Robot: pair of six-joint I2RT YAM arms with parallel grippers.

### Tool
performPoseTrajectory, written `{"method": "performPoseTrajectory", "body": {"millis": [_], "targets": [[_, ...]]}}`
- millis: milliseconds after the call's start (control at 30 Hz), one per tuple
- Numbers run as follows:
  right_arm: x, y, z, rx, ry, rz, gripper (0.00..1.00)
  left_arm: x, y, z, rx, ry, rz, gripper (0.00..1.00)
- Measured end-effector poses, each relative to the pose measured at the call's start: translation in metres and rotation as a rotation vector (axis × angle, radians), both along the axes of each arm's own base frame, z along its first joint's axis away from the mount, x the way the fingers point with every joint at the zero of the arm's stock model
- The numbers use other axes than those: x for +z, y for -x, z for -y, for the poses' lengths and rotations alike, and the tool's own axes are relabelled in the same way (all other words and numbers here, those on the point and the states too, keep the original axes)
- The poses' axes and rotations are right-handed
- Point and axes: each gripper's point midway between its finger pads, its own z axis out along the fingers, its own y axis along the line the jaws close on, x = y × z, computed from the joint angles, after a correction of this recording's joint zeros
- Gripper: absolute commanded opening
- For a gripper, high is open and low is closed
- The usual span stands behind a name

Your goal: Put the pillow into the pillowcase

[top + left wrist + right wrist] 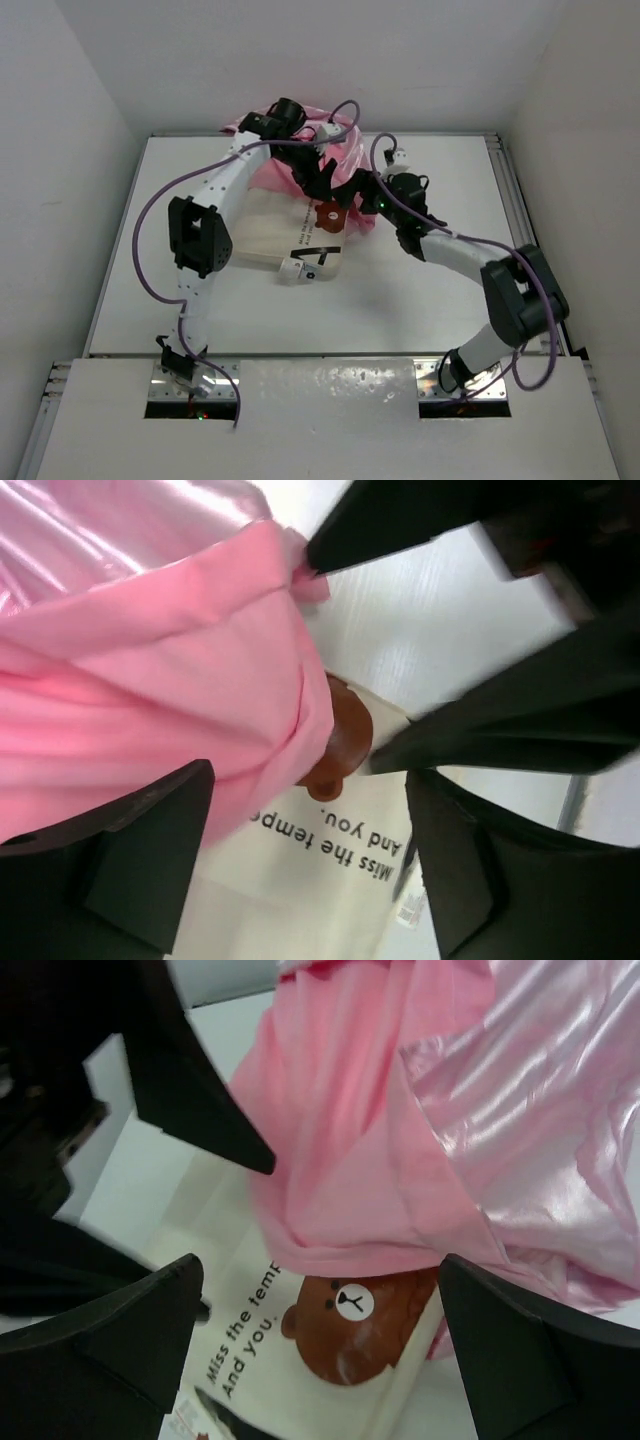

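- Pillow [265, 235]: lay flat on the tabletop [430, 300], left of centre. Only its far edge, across to the bear print [355, 1325], sat under pink cloth; most of it was uncovered.
- Pillowcase [340, 1130]: bunched at the far edge, its hem draped loosely over that edge.
- Left pincer [305, 775]: jaws wide apart above the hem, holding nothing.
- Right pincer [320, 1260]: jaws wide apart just beside the left one, holding nothing.
- Hazard, likely: with no grip on it, the slick satin could slide off the pillow and the mouth collapse.
- Hazard: a fresh grasp might pinch both layers together, closing the opening.
- Hazard: the unrestrained pillow could skate across the tabletop when pushed.
- Hazard: the pincers stood near enough to knock together.
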Motion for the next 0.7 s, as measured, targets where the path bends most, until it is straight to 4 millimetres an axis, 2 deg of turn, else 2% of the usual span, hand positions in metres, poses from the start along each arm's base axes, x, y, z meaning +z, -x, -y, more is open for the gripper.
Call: {"method": "performPoseTrajectory", "body": {"millis": [33, 67, 100, 133, 167, 200, 233, 267, 333, 367, 433, 500, 533, 633, 700], "targets": [[0.009, 0.007, 0.004, 0.011, 0.024, 0.022, 0.88, 0.002, -0.003, -0.002, 0.021, 0.003, -0.007, 0.86], [0.02, 0.012, 0.009, 0.02, 0.047, 0.049, 0.68, 0.004, -0.005, -0.003, 0.039, 0.009, -0.011, 0.96], [0.03, 0.014, 0.014, 0.027, 0.065, 0.076, 0.45, 0.007, -0.01, -0.004, 0.059, 0.018, -0.009, 0.96], [0.037, 0.015, 0.018, 0.031, 0.077, 0.097, 0.0, 0.01, -0.015, -0.006, 0.085, 0.028, -0.009, 0.96], [0.041, 0.014, 0.023, 0.027, 0.088, 0.108, 0.0, 0.013, -0.021, -0.011, 0.117, 0.038, -0.009, 0.89], [0.041, 0.012, 0.029, 0.011, 0.089, 0.1, 0.0, 0.016, -0.028, -0.017, 0.15, 0.045, -0.009, 0.68], [0.038, 0.01, 0.035, -0.005, 0.099, 0.085, 0.29, 0.019, -0.036, -0.028, 0.194, 0.055, -0.005, 0.1], [0.031, 0.009, 0.04, -0.013, 0.109, 0.063, 0.43, 0.021, -0.042, -0.04, 0.236, 0.057, -0.006, 0.0], [0.012, 0.006, 0.05, -0.044, 0.14, 0.007, 0.6, 0.021, -0.052, -0.073, 0.336, 0.05, 0.003, 0.0], [-0.001, 0.004, 0.054, -0.058, 0.156, -0.033, 0.72, 0.019, -0.056, -0.092, 0.395, 0.037, 0.007, 0.0], [-0.025, 0.002, 0.057, -0.07, 0.184, -0.105, 0.78, 0.011, -0.061, -0.131, 0.515, -0.01, 0.012, 0.0], [-0.051, 0.005, 0.058, -0.067, 0.205, -0.181, 0.79, -0.004, -0.065, -0.171, 0.625, -0.08, 0.016, 0.11], [-0.062, 0.007, 0.059, -0.068, 0.211, -0.213, 0.79, -0.013, -0.064, -0.183, 0.656, -0.113, 0.01, 0.22], [-0.091, 0.011, 0.062, -0.07, 0.231, -0.3, 0.8, -0.049, -0.053, -0.2, 0.688, -0.2, -0.035, 0.28], [-0.105, 0.014, 0.063, -0.074, 0.238, -0.343, 0.8, -0.074, -0.038, -0.203, 0.681, -0.256, -0.081, 0.37]]}}
